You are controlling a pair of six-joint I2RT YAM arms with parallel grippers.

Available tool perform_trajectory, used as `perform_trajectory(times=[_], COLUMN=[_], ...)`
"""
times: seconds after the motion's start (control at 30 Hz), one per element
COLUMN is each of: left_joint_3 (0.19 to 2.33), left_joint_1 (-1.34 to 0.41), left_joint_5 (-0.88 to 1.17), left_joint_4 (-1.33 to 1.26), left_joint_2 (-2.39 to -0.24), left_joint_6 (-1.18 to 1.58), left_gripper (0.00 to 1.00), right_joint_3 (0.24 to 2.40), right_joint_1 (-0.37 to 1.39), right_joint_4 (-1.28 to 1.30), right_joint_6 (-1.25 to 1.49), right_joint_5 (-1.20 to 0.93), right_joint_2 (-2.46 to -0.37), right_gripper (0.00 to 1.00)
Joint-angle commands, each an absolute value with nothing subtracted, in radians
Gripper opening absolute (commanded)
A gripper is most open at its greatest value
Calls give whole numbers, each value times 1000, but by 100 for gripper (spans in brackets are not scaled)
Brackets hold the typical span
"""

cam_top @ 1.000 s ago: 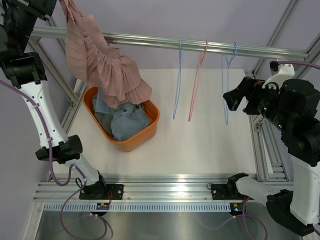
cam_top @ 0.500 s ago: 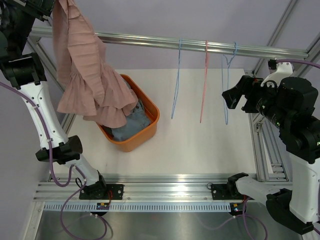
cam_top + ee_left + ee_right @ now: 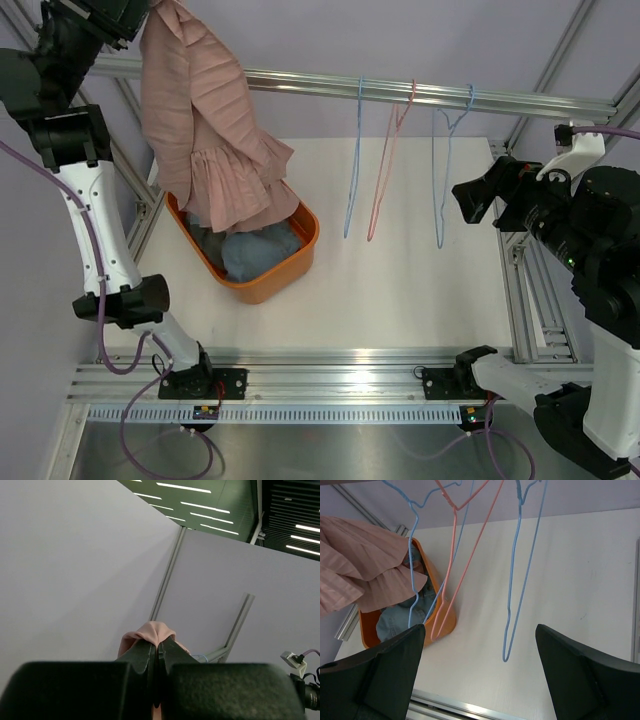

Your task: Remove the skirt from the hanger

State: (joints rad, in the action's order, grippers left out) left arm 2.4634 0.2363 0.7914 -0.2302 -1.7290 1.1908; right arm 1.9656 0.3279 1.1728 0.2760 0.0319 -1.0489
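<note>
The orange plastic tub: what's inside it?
Crumpled blue denim clothing lies in the orange plastic tub. The hanging pink ruffled skirt covers its far part, hiding the rest.

1. I can read no text, brand, number or sign in any of my three views.
2. The skirt (image 3: 205, 130) shows me only plain pink cloth, with no tag or print I can make out.
3. The small board (image 3: 207, 411) on the front rail (image 3: 330, 385) has a few coloured spots, too small for me to read as characters.
</note>
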Motion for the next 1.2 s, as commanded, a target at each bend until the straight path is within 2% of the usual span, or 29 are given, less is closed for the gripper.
perform_trajectory(times=[0.0, 0.17, 0.3, 0.7, 0.87, 0.93, 1.0, 1.17], left_joint_3=[2384, 1926, 1702, 1292, 1134, 1127, 1126, 1156], left_joint_1=[210, 207, 207, 206, 206, 209, 212, 278], left_joint_5=[844, 850, 858, 891, 819, 758, 686, 652], left_joint_4=[-252, -314, -321, -327, -23, 151, 237, 405], left_joint_2=[-1694, -1464, -1350, -1130, -1013, -974, -942, -835], left_joint_6=[1134, 1028, 974, 907, 704, 592, 513, 450], left_gripper=[0, 0, 0, 0, 0, 0, 0, 0], right_joint_3=[1970, 1971, 1934, 1916, 1908, 1913, 1917, 1924], right_joint_1=[325, 324, 324, 324, 324, 324, 324, 325], right_joint_4=[1157, 1154, 1140, 1134, 1118, 1126, 1132, 1149], right_joint_6=[261, 258, 267, 282, 299, 307, 310, 305], right_joint_5=[18, 17, 6, 8, -24, -37, -35, -26], right_joint_2=[-1046, -1049, -1034, -1006, -1005, -1006, -1000, -989], right_gripper=[100, 100, 99, 99, 99, 99, 99, 99])
